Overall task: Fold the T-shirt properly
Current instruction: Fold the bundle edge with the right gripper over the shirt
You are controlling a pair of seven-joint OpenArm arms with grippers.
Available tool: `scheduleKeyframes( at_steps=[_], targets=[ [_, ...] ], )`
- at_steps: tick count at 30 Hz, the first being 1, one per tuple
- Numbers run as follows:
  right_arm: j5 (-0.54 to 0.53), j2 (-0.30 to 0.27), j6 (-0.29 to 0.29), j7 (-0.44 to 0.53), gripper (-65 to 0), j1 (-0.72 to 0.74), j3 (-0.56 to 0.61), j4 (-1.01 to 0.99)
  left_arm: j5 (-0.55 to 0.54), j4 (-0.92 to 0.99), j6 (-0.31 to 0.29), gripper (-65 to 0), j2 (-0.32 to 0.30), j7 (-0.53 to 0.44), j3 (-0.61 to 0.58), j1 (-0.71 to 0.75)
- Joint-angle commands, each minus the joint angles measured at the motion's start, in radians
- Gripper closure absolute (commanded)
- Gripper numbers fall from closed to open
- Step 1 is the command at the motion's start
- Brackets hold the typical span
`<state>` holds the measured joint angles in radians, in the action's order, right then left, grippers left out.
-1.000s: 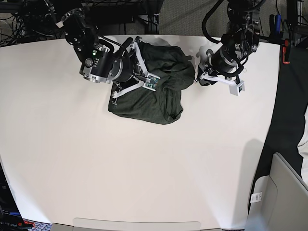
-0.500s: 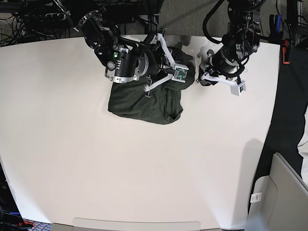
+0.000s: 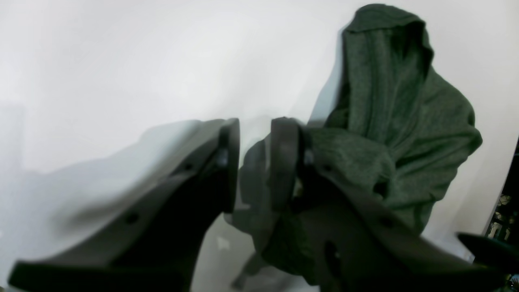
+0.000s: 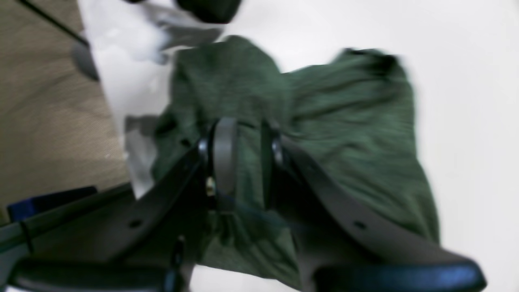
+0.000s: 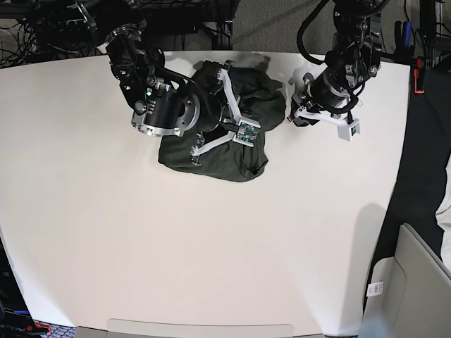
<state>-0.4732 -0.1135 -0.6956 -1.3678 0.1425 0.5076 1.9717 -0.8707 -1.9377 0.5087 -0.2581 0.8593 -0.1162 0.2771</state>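
T-shirt is looking thin and limp; I am judging its edge best. Both claws, right claw and left claw, are standing narrow, gripping nothing.

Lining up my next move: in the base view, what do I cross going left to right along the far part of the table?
Bare table → right arm's silver wrist housing → T-shirt → left arm → bare table edge → dark floor.
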Motion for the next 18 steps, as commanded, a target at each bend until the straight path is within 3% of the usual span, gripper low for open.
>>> scheduleKeyframes(
  at_steps=[1, 10, 14, 18],
  targets=[
    [-0.019, -0.012, -0.003, 0.012, -9.0, 0.003, -0.005, 0.027, -0.005, -0.015, -0.002, -11.6, -0.007, -0.012, 0.006, -0.005],
    [-0.103, -0.11, -0.003, 0.012, -9.0, -0.076, -0.097, 0.053, -0.005, -0.015, -0.002, -11.6, -0.007, -0.012, 0.006, -0.005],
    [-0.097, -0.107, -0.003, 0.012, -9.0, -0.074, -0.093, 0.022, -0.005, -0.015, -0.002, -11.6, -0.007, -0.012, 0.002, -0.005],
    [-0.098, -0.102, -0.003, 0.012, -9.0, -0.073, -0.011, -0.033, -0.005, -0.015, -0.002, -11.6, -0.007, -0.012, 0.003, -0.005]
  ],
)
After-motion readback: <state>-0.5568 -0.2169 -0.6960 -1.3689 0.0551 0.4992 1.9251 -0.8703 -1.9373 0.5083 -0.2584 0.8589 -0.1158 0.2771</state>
